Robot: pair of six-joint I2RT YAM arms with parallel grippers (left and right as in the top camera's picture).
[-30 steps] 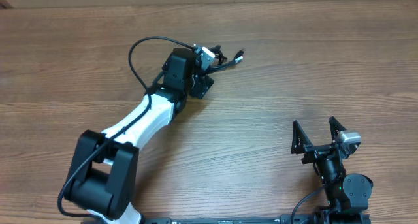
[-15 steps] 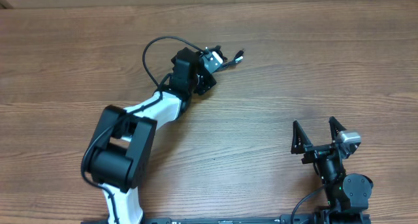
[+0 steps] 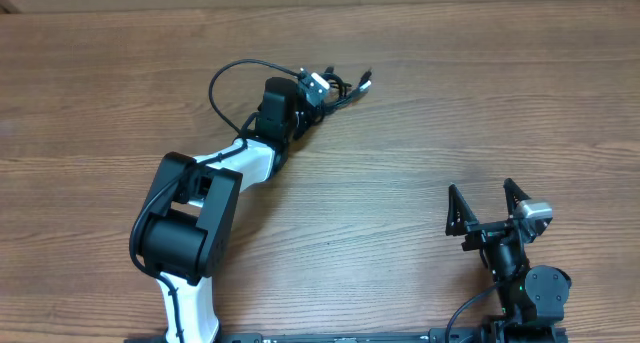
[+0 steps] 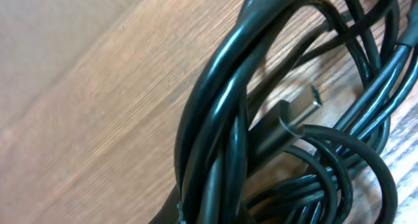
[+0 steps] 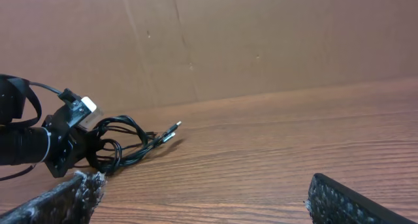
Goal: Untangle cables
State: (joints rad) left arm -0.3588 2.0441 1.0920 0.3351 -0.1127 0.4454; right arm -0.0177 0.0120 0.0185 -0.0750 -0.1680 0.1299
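Cables (image 3: 345, 86) bunched at upper centre of frame. My left end effector (image 3: 328, 91) clamped on bundle. Lift gently, no yanking. My right end effector (image 3: 480, 188) gaping, lower right; should pinch plug (image 3: 367, 81).

A: Where does the top camera look from?
B: Straight down on the whole desk (image 3: 420, 133).
A: And the left wrist one?
B: It's very close to the cables (image 4: 215, 152). The right wrist one sits low, looks far across the desk, and sees those cables too.
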